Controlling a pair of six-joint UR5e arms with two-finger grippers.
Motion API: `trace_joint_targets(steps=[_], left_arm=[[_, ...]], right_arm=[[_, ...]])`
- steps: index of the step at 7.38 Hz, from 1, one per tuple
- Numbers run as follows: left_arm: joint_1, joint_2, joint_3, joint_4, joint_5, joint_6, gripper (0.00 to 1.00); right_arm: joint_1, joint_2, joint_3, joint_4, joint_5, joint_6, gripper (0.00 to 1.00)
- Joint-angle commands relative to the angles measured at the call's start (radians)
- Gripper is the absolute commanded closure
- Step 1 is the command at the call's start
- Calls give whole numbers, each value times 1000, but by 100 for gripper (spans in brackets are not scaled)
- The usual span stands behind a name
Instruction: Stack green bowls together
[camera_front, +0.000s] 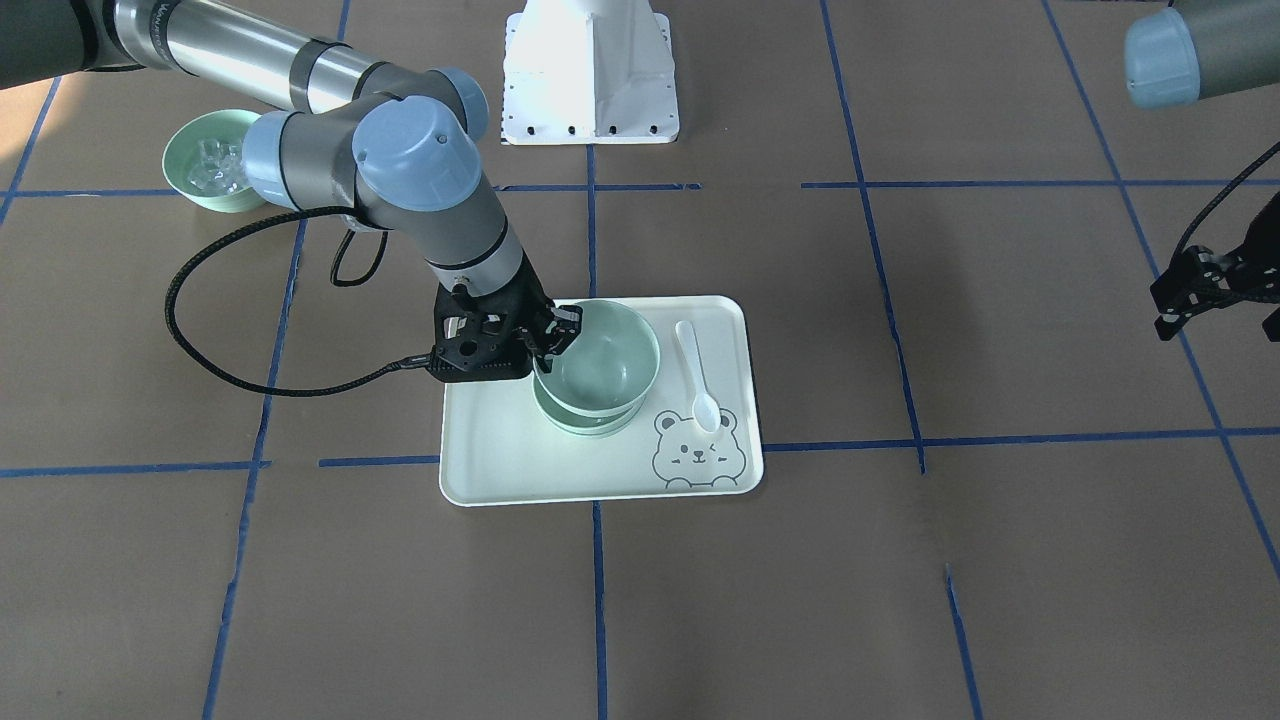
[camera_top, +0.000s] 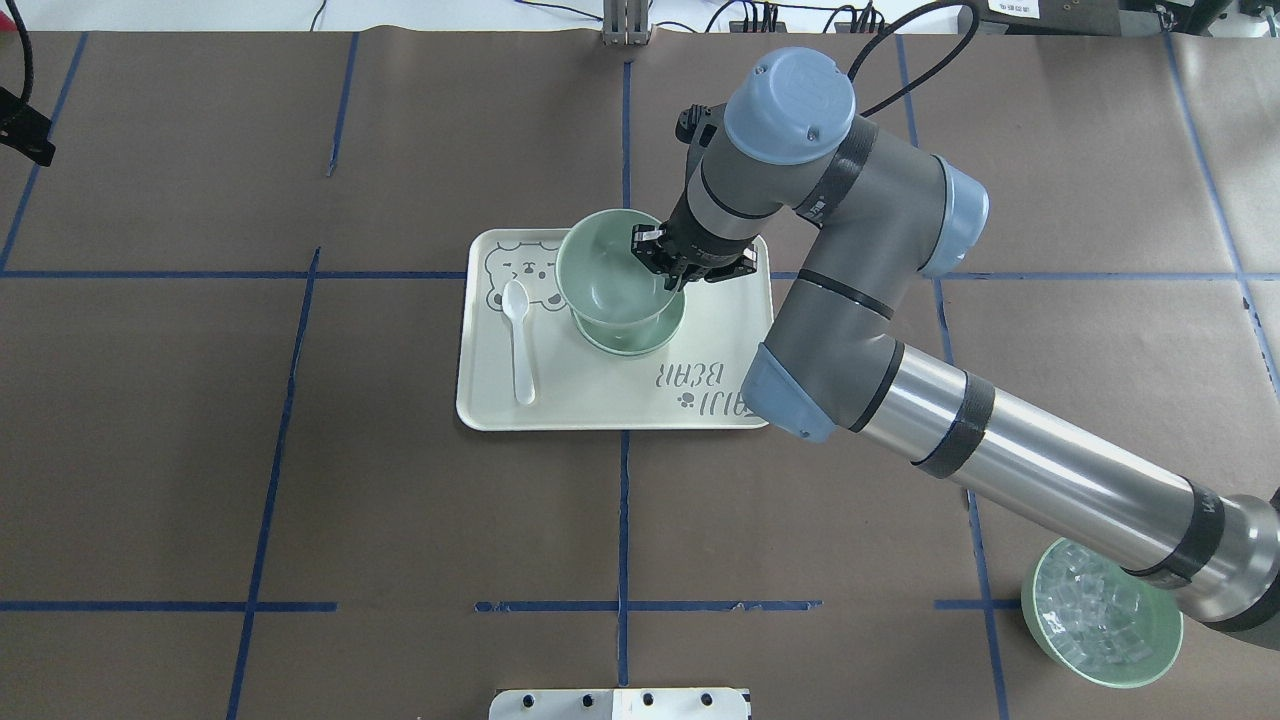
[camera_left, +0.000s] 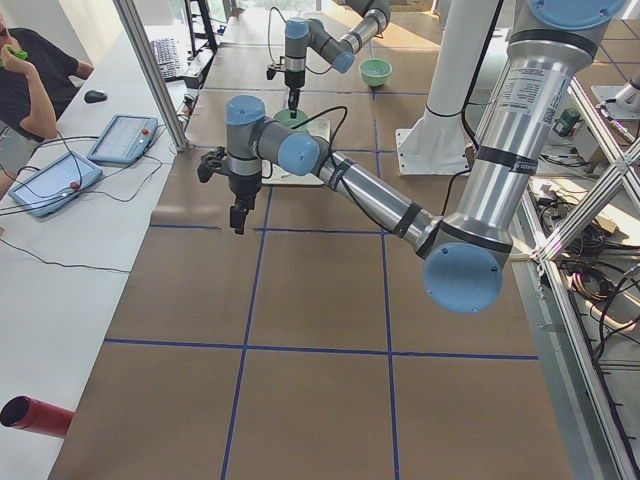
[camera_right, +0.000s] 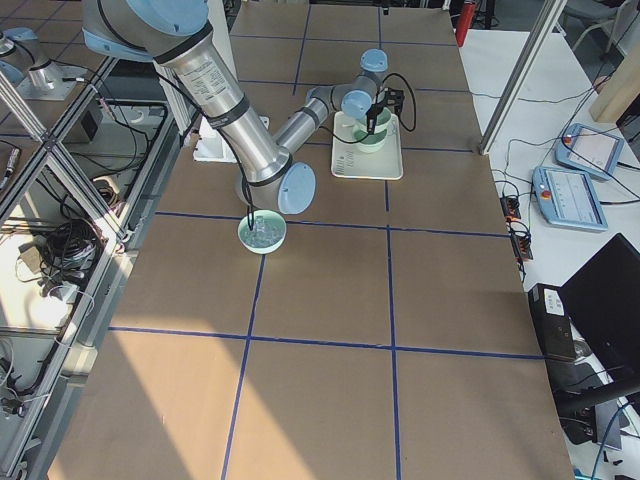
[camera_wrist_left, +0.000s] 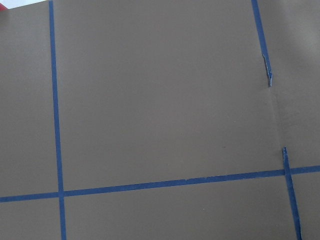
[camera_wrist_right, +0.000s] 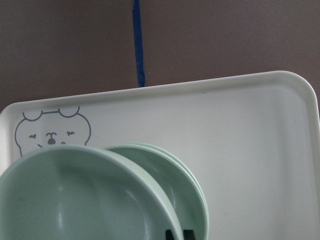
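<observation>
Two pale green bowls (camera_front: 585, 422) sit nested on the bear-print tray (camera_front: 500, 450). They also show in the overhead view (camera_top: 632, 345) and the right wrist view (camera_wrist_right: 187, 182). My right gripper (camera_front: 556, 336) is shut on the rim of a third green bowl (camera_front: 602, 362), one finger inside and one outside. It holds this bowl (camera_top: 608, 280) slightly raised and offset over the nested pair. My left gripper (camera_front: 1168, 322) hangs far to the side over bare table; I cannot tell if it is open or shut.
A white spoon (camera_front: 697, 375) lies on the tray beside the bowls. A green bowl of clear cubes (camera_front: 210, 162) stands near the right arm's base side (camera_top: 1100, 625). The white robot base (camera_front: 590, 70) is behind the tray. Operators' tablets lie on a white desk beside the table.
</observation>
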Motion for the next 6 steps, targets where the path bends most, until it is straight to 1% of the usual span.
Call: trace_joint_targets(steps=[1,3,5,6], left_arm=[[-7,1,4,-1,0,4,0],[-7,3,7,-1,0,6,0],[-14,4,7,-1,0,10,0],[-16,19,7,7,-10,11,0]], right_arm=[[-11,-4,-12,0,-3,-5,0],[-2,-10,1,-1,3,-7,0],[55,-18,25,-23,18,-13,0],[99,-47,77,-79,30,-37,0]])
